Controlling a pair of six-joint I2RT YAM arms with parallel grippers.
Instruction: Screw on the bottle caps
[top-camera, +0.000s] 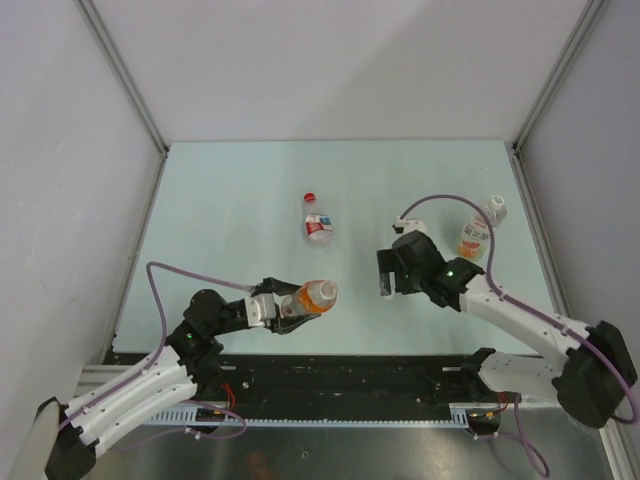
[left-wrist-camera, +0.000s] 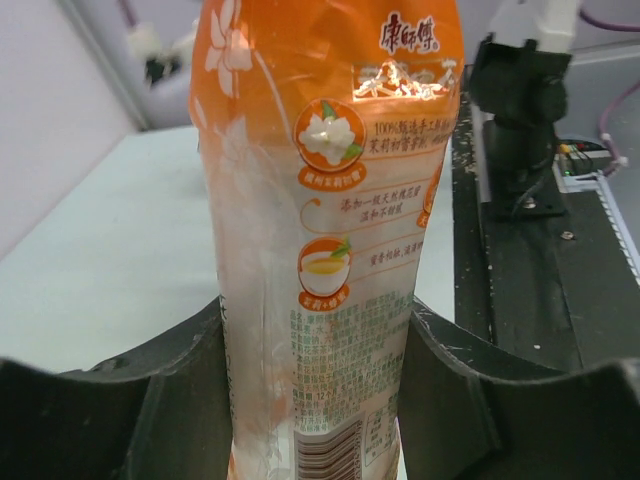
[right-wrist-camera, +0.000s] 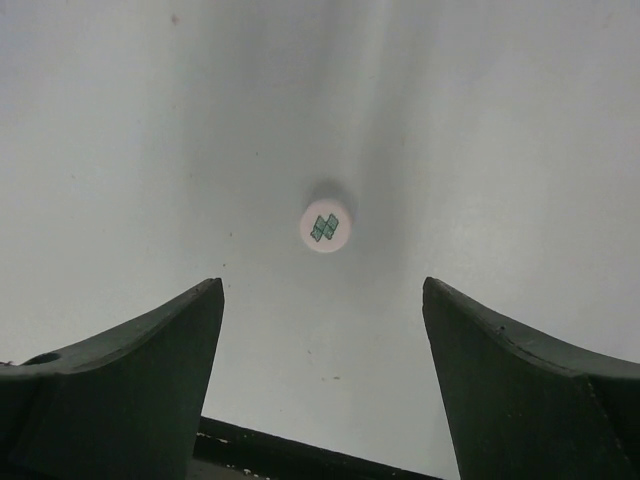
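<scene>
Jaws of the left gripper (left-wrist-camera: 315, 345) pinch the clear plastic bottle at the barcode end of its orange-and-white label, which reads "康师傅" and "100%". The right gripper (right-wrist-camera: 320, 330) hangs spread over a small white round cap (right-wrist-camera: 325, 226) bearing a green mark, with bare pale-green table (right-wrist-camera: 480, 120) all round it. Farther off lie a red-and-white-labelled bottle (top-camera: 319, 226) and, nearer the table's right edge, a white-capped bottle (top-camera: 474, 238).

soft, even light from above. glare flares high on the bottle (left-wrist-camera: 330, 230); the cap (right-wrist-camera: 325, 226) is slightly blurred, casting a faint shadow on the desk (right-wrist-camera: 480, 150).
</scene>
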